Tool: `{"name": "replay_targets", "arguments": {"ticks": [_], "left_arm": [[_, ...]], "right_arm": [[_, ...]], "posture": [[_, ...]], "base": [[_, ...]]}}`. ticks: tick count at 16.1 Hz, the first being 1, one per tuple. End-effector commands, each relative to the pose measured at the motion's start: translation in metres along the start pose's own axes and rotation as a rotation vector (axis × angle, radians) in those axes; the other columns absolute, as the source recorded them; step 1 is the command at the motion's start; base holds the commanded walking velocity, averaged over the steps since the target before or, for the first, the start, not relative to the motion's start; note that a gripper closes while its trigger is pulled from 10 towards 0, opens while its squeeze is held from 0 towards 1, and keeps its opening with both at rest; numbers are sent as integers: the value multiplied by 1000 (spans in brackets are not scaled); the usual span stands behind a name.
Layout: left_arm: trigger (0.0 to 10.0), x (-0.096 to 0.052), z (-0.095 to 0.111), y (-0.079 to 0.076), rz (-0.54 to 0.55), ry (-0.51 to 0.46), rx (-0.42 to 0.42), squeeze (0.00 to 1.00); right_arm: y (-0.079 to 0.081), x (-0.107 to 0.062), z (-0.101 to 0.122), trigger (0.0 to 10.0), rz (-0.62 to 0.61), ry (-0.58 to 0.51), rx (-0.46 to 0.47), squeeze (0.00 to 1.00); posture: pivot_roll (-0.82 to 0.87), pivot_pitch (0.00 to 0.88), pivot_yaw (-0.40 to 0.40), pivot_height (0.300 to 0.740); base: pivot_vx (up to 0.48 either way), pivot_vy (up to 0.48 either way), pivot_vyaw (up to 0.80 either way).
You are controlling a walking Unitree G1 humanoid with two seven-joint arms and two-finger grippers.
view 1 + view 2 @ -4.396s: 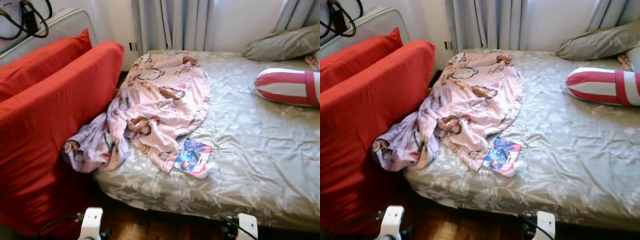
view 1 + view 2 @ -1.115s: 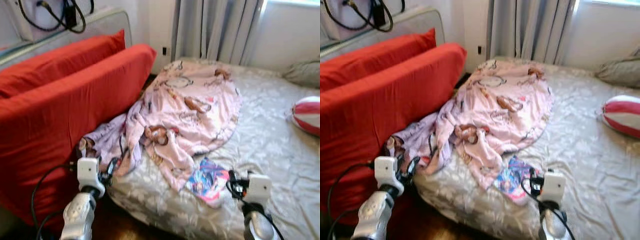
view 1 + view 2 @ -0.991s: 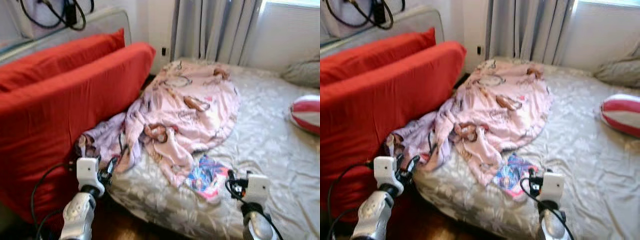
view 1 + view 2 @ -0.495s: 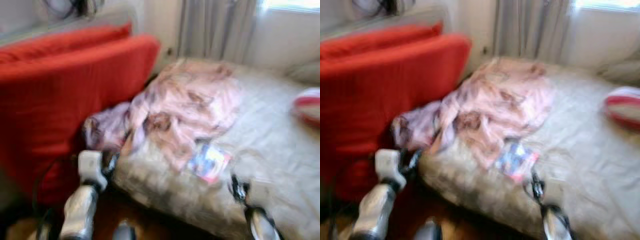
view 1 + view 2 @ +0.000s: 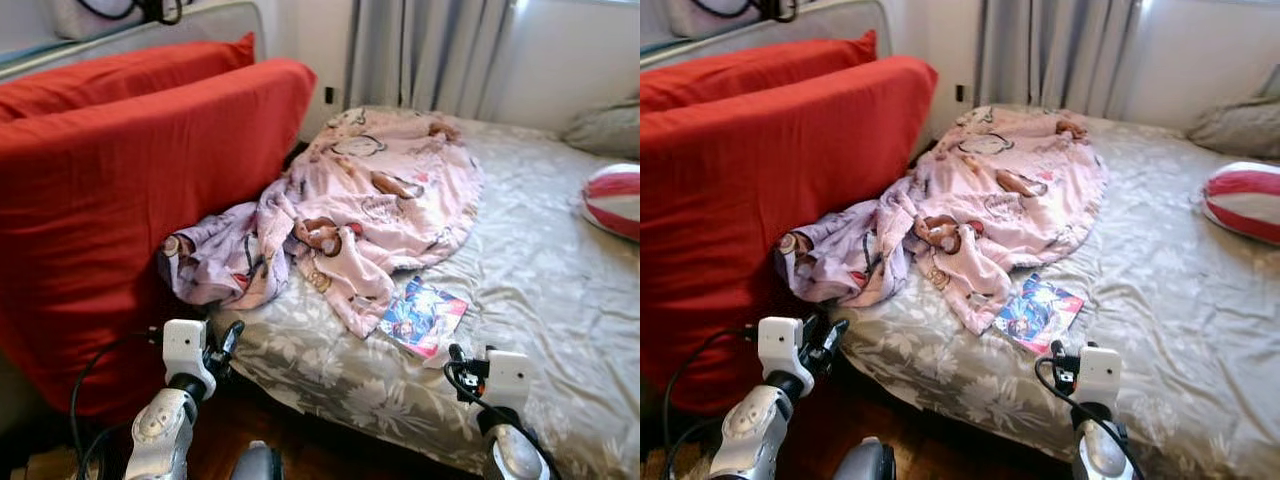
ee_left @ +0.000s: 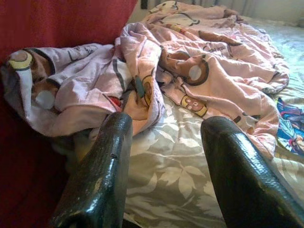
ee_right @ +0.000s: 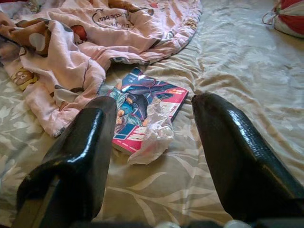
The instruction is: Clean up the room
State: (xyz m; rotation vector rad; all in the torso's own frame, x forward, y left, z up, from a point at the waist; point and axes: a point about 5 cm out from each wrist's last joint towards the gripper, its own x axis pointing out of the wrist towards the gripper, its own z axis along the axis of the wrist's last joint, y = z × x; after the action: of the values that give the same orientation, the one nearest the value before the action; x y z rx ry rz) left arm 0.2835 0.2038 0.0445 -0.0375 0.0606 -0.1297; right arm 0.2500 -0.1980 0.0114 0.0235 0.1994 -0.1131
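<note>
— What have you got in front of you?

— You're facing a bed (image 5: 560, 300) with a grey leaf-print cover. A pink cartoon-print blanket (image 5: 380, 210) lies crumpled across its near left part, one end spilling over the edge against the red sofa (image 5: 120, 200) that stands just beside the bed. A colourful comic book (image 5: 424, 317) lies flat on the cover, touching the blanket's lower edge, and a crumpled white wrapper (image 7: 153, 135) rests on the book's near corner. Towards the far right you can see a red-and-white striped cushion (image 5: 612, 200) and a grey pillow (image 5: 605, 128), both well apart from the book. Grey curtains (image 5: 430, 55) hang behind the bed.

— And your grippers?

— Your left gripper (image 6: 164, 166) hovers low at the bed's near left corner, fingers (image 6: 102, 175) spread apart, nothing between them; it faces the drooping end of the blanket. Your right gripper (image 7: 152, 156) hovers over the bed's near edge, fingers (image 7: 237, 152) likewise apart and empty, with the book and wrapper lying just beyond the gap.

— Is either touching anything?

— Neither touches the blanket or the book, as far as you can tell.
</note>
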Motion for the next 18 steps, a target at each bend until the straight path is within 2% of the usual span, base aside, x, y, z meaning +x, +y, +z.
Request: {"name": "replay_targets", "arguments": {"ticks": [1, 3, 18], "left_arm": [[10000, 1, 1, 1, -6, 4, 1, 0], [10000, 1, 1, 0, -7, 1, 1, 0], [10000, 4, 5, -4, -29, -9, -5, 0]], "right_arm": [[0, 1, 0, 10000, 5, 4, -1, 0], [-1, 0, 0, 10000, -6, 1, 22, 0], [3, 1, -1, 10000, 14, 16, 11, 0]], "posture": [[-24, 18, -9, 621], [-24, 19, -10, 621], [-15, 31, -9, 611]], "base": [[0, 0, 0], [0, 0, 0], [0, 0, 0]]}}
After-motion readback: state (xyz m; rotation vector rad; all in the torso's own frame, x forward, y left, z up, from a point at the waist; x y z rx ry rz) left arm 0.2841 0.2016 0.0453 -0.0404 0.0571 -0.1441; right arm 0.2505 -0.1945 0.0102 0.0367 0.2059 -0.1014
